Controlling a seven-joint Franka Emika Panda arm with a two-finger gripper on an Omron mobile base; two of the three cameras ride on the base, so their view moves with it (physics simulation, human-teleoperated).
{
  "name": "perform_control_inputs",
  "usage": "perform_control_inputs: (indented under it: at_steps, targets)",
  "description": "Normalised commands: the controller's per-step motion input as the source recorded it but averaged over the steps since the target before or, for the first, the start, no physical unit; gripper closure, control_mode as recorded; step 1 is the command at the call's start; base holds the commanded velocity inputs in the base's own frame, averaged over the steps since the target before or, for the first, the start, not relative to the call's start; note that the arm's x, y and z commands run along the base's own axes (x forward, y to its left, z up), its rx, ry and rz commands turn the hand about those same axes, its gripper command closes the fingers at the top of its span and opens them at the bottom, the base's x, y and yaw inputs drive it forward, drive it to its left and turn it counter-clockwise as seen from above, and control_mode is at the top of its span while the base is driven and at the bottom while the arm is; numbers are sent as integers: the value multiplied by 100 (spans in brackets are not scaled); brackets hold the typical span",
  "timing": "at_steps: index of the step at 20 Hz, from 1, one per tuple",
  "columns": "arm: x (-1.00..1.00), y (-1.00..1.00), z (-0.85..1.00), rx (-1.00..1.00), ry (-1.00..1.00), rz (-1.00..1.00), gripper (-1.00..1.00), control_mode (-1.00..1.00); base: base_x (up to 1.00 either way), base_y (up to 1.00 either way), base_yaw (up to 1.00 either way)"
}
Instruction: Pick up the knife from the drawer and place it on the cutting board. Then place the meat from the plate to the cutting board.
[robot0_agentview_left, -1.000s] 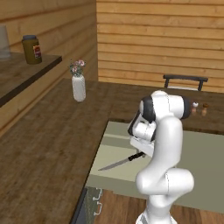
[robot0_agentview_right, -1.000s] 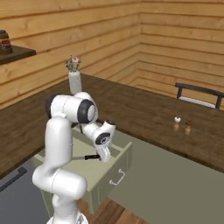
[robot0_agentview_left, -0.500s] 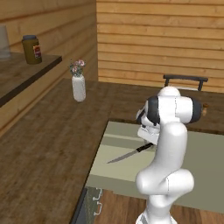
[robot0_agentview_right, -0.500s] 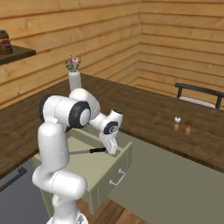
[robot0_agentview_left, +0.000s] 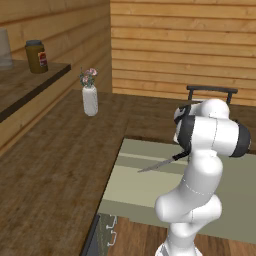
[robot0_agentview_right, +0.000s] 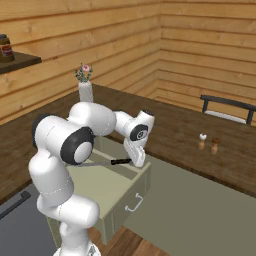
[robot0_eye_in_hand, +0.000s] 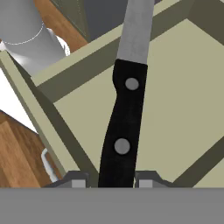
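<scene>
Slim kitchen knife (robot0_eye_in_hand: 124, 109): black handle with two grey rivets, pointed silver-grey blade. In the left base view the knife (robot0_agentview_left: 159, 163) runs blade-left, handle-right, above the open wide pale grey-green drawer (robot0_agentview_left: 135, 180), tip pointing slightly down. In the right base view the blade sits left, black handle (robot0_agentview_right: 120, 161) right, meeting the two-finger gripper (robot0_agentview_right: 135, 161) over the drawer's (robot0_agentview_right: 132, 192) inside. In the hand view the handle end sits between both finger tips (robot0_eye_in_hand: 78, 180), jaws clamped on it; knife looks lifted off the drawer floor.
</scene>
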Motion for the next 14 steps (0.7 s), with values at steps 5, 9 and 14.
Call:
perform_control_inputs:
  at_steps: [5,9,14]
  targets:
    - [-6,-11,100,1,-3,-28,100,-100,0,0,0]
    - [0,24,90,-13,-4,-41,100,-100,0,0,0]
    - [-2,26,18,-1,4,-46,100,-100,0,0,0]
